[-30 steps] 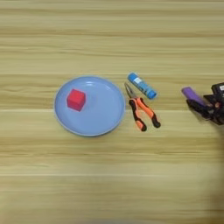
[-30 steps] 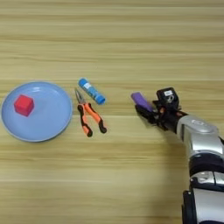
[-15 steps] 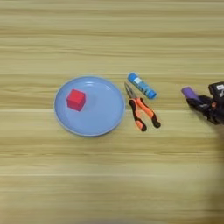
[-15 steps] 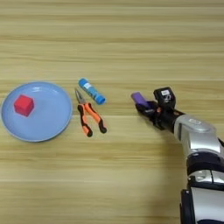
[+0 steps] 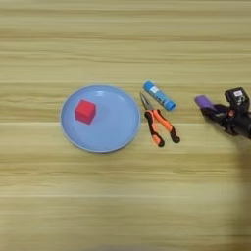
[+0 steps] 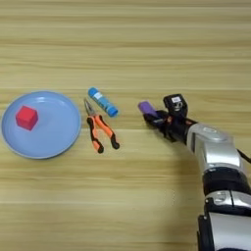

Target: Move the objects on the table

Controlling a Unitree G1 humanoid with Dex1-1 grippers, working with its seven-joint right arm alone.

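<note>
The right eye view shows the whole right arm: a silver forearm (image 6: 212, 147) rising from the bottom edge of the picture at the right and bending toward the middle of the surface (image 6: 147, 206). The left eye view cuts that arm off at its right border, so only the gripper (image 5: 215, 112) and its black housing appear there. In exchange, the left eye view shows bare wood on the near-left side of the light-blue plate (image 5: 100, 118), while in the right eye view the plate sits hard against the left border.

The gripper's two black fingers are clenched on one end of the flat purple block (image 6: 147, 108), which pokes out toward the left and slightly toward the far edge. Whether the block rests on the wood or is lifted just clear of it cannot be told.

The red cube (image 5: 85, 111) lies inside the plate, in its left half, and looks like a small solid block with a lighter top face. The blue tube (image 5: 159, 95) with a white label lies diagonally on the wood just right of the plate. The pliers (image 5: 159, 124), with orange-and-black handles, lie just nearer than the tube, closed metal tips pointing toward the far edge and close to the plate's rim, handles spread toward the near edge. Tube and pliers lie well apart from the gripper.
</note>
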